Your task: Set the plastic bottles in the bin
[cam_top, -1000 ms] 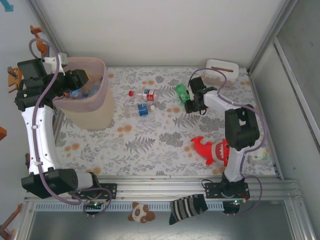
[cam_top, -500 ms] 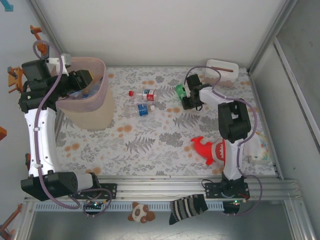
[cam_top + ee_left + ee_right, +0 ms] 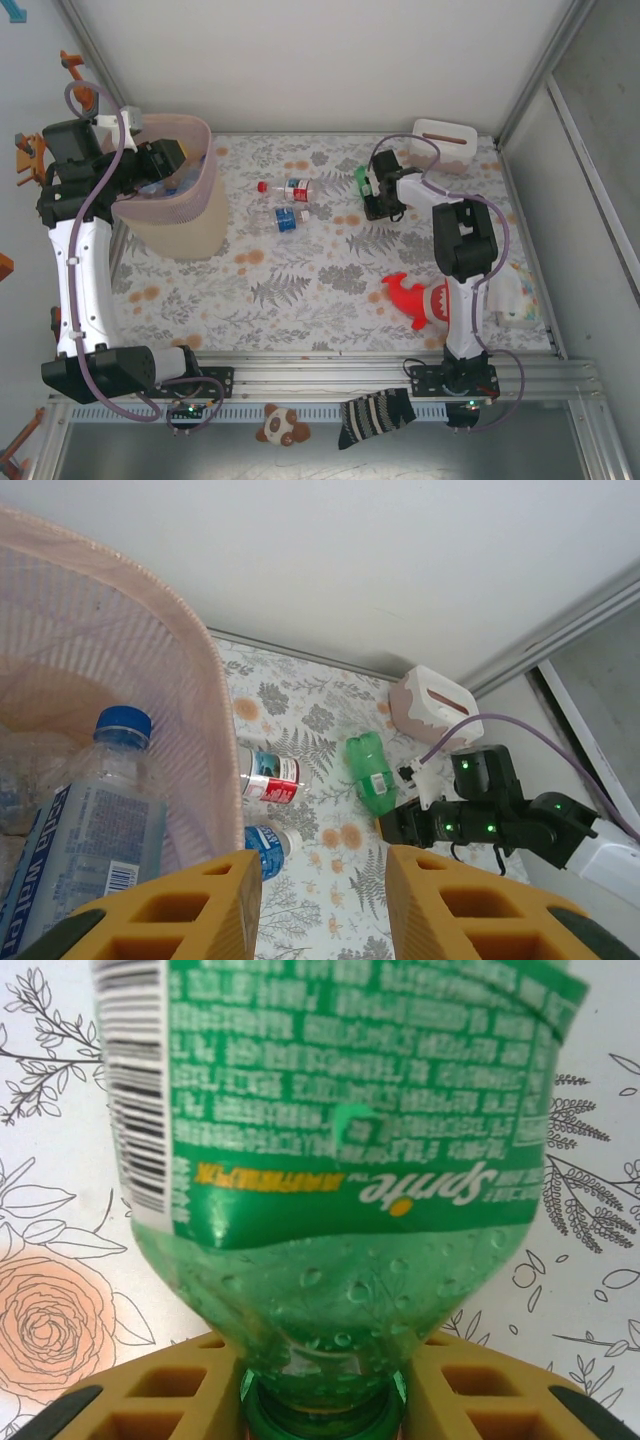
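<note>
Two small bottles (image 3: 296,189) lie between the far-left bin (image 3: 185,228) and the green bottle (image 3: 360,179). The surface's (image 3: 290,292) near-left lies open; a shark plush (image 3: 422,300) blocks its near-right.

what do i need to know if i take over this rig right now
The left pincer is open and empty, over the bin at far left.
The right pincer is shut on the neck of the green bottle.
Done: some bottles are in the bin, a blue-capped bottle among them.
Left to do: carry the green bottle to the bin, then fetch the red-label bottle and the blue-label bottle, both lying loose between the bin and the green bottle.
</note>
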